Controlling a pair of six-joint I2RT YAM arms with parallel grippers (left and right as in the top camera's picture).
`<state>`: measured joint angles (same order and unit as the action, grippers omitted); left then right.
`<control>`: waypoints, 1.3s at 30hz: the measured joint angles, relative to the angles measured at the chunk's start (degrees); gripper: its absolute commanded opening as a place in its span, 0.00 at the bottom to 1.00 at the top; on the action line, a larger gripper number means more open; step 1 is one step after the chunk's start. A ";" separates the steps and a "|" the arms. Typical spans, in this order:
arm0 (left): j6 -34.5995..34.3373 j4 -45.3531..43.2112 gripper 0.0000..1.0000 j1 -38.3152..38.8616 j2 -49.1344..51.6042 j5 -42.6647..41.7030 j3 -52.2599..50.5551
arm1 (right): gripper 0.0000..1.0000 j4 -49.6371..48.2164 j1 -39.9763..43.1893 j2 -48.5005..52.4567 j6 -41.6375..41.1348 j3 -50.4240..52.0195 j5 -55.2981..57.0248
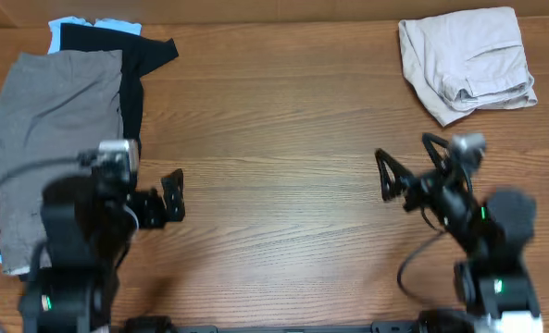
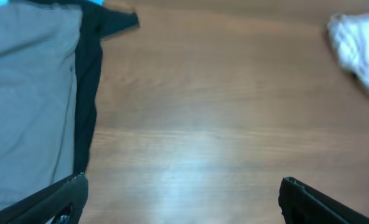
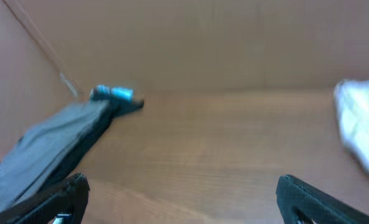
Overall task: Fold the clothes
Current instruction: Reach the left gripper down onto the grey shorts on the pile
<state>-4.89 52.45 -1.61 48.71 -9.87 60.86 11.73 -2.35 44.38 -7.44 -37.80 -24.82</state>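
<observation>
In the overhead view the grey shorts [image 1: 56, 139] lie spread flat at about 9 o'clock on the wooden table [image 1: 283, 120]. They sit on top of a black T-shirt [image 1: 144, 55] and a light blue garment [image 1: 70, 26], which peeks out at 11 o'clock. Folded beige shorts [image 1: 468, 60] rest well apart at 1 o'clock. The left gripper [image 1: 158, 199] hovers just beside the shorts' right edge and the right gripper [image 1: 405, 165] stands at 4 o'clock; both are spread wide and hold nothing. From the left wrist, the grey shorts [image 2: 28, 93] fill the 9 o'clock side, with the black T-shirt [image 2: 91, 74] showing as a strip along their edge. The beige shorts [image 2: 361, 50] are a blur at 2 o'clock, and the left gripper [image 2: 184, 199] gapes over bare wood. From the right wrist, the grey shorts [image 3: 47, 149] stretch away at 8 o'clock, with the light blue garment [image 3: 112, 93] beyond them. The right gripper [image 3: 184, 199] is likewise agape and empty. The chief risk, as I judge it, is that a pinch at the shorts' edge also catches the T-shirt beneath, since the two lie stacked. That would drag the whole pile along, or lift only one layer and leave a crooked fold. No brand, label or writing can be read in any view.
</observation>
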 measured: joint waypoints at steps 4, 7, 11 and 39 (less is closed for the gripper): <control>4.26 2.10 1.00 0.00 9.55 0.22 3.48 | 1.00 2.56 0.00 12.22 -0.02 -7.02 -4.17; 6.75 2.43 1.00 0.00 15.98 2.58 3.61 | 1.00 0.90 0.02 18.36 -0.02 -8.79 -7.85; 8.41 2.38 1.00 0.00 26.27 6.62 3.69 | 1.00 0.74 0.00 24.61 -0.07 -8.83 -10.62; 9.99 -3.74 0.62 -20.04 39.45 21.03 3.72 | 1.00 -1.18 0.00 32.09 -0.04 -8.85 -11.78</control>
<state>5.10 48.71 -21.65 88.16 11.16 64.58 10.55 -2.35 76.47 -7.49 -46.65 -36.60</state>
